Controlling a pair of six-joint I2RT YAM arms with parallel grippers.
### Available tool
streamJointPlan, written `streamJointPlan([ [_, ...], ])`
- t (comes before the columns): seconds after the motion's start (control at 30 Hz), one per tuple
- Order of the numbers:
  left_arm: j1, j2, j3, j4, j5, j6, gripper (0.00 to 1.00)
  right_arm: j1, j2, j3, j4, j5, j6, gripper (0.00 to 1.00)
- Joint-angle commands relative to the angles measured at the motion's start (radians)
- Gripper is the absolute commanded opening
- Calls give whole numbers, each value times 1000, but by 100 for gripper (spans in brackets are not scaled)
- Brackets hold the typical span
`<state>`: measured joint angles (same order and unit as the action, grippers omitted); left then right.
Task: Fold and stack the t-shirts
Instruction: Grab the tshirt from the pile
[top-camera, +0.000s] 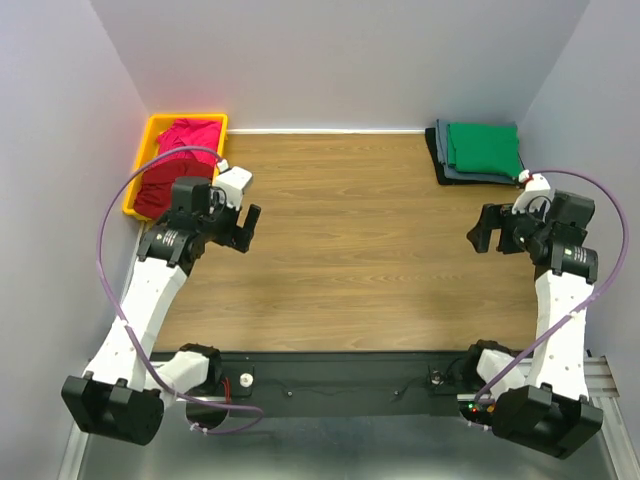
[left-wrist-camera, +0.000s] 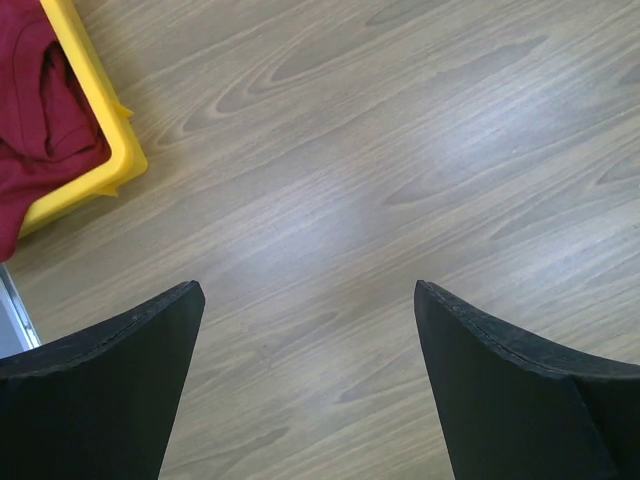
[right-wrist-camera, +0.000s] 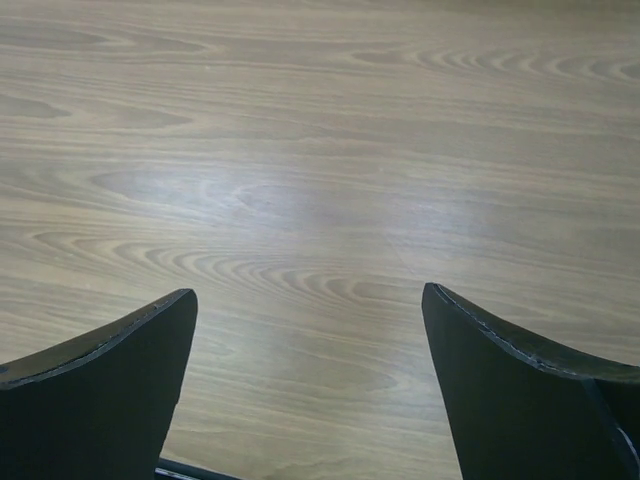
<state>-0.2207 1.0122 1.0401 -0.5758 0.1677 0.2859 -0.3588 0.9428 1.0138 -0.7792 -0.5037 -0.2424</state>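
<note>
Wood-grain worktop (top-camera: 350, 260) lies under both grippers. Left gripper (top-camera: 246, 226) is spread wide and holds nothing, right gripper (top-camera: 483, 232) the same. Just far-left of the left gripper, the nearer one, dark red t-shirt (top-camera: 150, 195) and magenta t-shirt (top-camera: 192, 134) are heaped in the yellow bin (top-camera: 152, 128). Folded stack, green t-shirt (top-camera: 483, 147) on top, sits in the far right corner.

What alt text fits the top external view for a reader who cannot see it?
The left pincer and right pincer hang open above a wooden table. At far left a yellow bin holds crumpled red t-shirts; at far right lies a folded stack, green on top.
</note>
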Motion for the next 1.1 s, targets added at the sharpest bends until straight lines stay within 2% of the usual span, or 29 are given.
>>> streamJointPlan([
  [0.0, 15, 54, 124, -3, 7, 24, 99, 0, -30, -3, 9, -99, 11, 100],
  [0.1, 89, 158, 242, 4, 39, 50, 98, 0, 16, -4, 11, -108, 9, 100],
  [0.27, 243, 443, 469, 1, 52, 136, 99, 0, 100, 3, 11, -119, 22, 100],
  [0.37, 319, 649, 654, -27, 76, 162, 99, 0, 146, 9, 12, -118, 22, 100],
  [0.4, 352, 702, 758, -51, 72, 167, 99, 0, 154, 12, 14, -116, 25, 100],
  [0.43, 366, 806, 811, -67, 78, 174, 99, 0, 172, 17, 15, -116, 25, 100],
  [0.53, 412, 983, 975, -96, 64, 182, 99, 0, 197, 23, 21, -110, 32, 100],
  [0.63, 431, 1087, 1070, -96, 46, 193, 99, 0, 224, 29, 24, -105, 41, 100],
  [0.8, 434, 1226, 1057, -53, -10, 200, 99, 0, 251, 43, 24, -79, 46, 100],
  [0.9, 439, 1252, 967, 20, -42, 200, 98, 0, 258, 51, 24, -67, 48, 100],
  [0.93, 443, 1253, 953, 28, -43, 200, 96, 0, 258, 51, 24, -67, 49, 100],
  [0.97, 446, 1261, 948, 33, -33, 202, 84, 0, 258, 52, 24, -65, 51, 100],
  [1.03, 452, 1264, 952, 18, -20, 199, 70, 0, 255, 54, 23, -68, 52, 100],
  [1.07, 454, 1261, 960, -8, 7, 202, 52, 0, 254, 57, 23, -70, 52, 100],
])
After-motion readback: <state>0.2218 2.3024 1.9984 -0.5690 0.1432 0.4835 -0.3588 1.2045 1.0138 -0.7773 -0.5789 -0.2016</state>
